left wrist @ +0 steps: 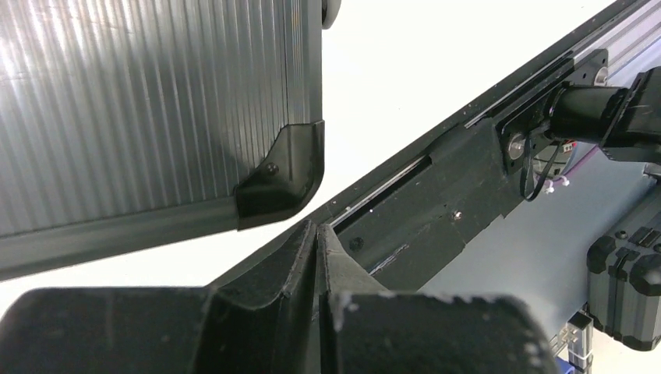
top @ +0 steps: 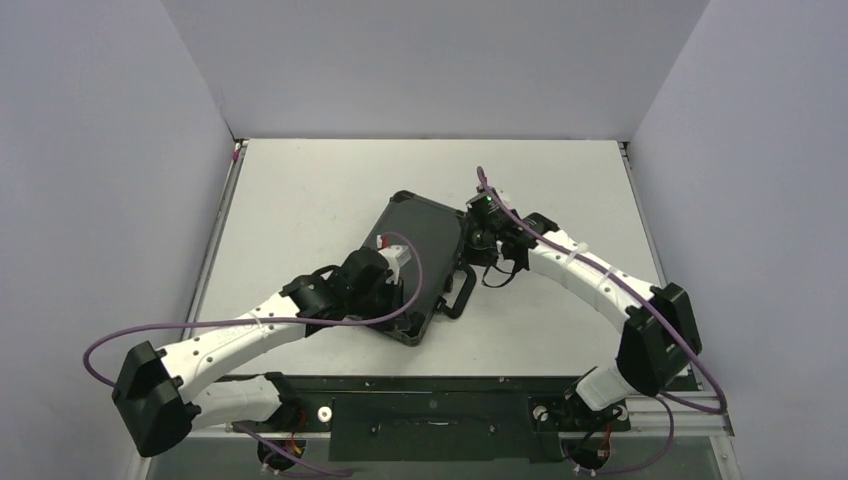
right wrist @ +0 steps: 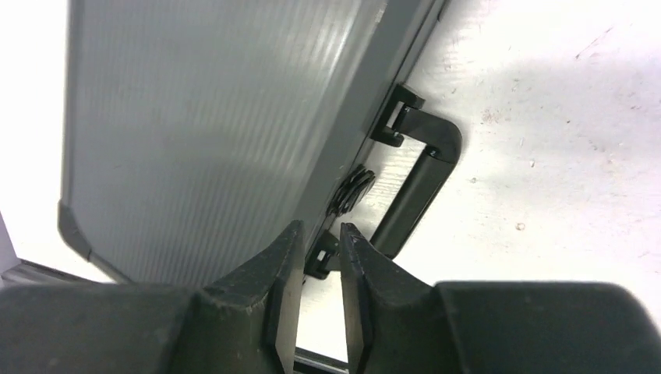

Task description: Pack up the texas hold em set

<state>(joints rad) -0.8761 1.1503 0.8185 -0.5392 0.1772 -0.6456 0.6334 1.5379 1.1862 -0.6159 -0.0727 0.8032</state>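
Note:
The texas hold em set shows only as its black ribbed briefcase [top: 420,250], lying closed and flat at mid-table with its handle [top: 462,292] toward the right. Chips, cards and buttons are out of view. My left gripper [top: 400,316] is shut on nothing, just off the case's near corner [left wrist: 284,175], with its tips [left wrist: 318,230] pressed together. Over the handle side hovers my right gripper [top: 480,250], its fingers a narrow gap apart and empty [right wrist: 321,234]. Below it are the lid [right wrist: 210,132], the handle [right wrist: 417,183] and a latch [right wrist: 355,187].
A black and aluminium rail [top: 430,400] runs along the table's near edge, also seen as the rail [left wrist: 436,195] beyond my left fingertips. Grey walls close in the left, back and right sides. Purple cables loop off both arms.

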